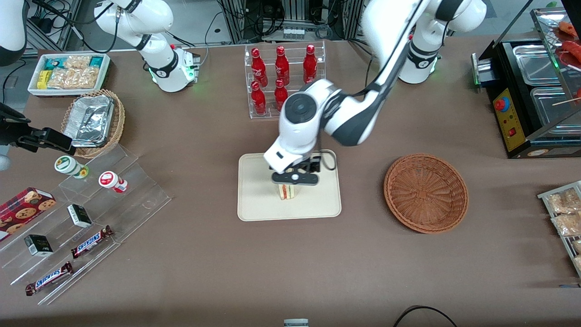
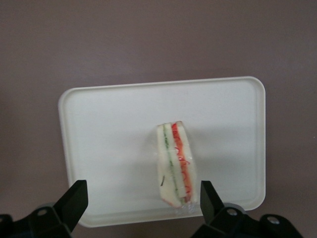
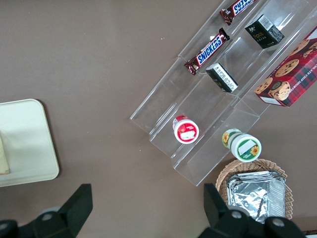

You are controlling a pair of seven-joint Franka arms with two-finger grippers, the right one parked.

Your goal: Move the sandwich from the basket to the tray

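From the front, the white and black hand [image 1: 294, 181] hangs over the flat cream plastic tray [image 1: 258, 200] and covers the top of the small wrapped triangular sandwich [image 1: 286, 192]. In the parked arm's wrist view only a sliver of that sandwich [image 3: 3, 158] shows at the edge.
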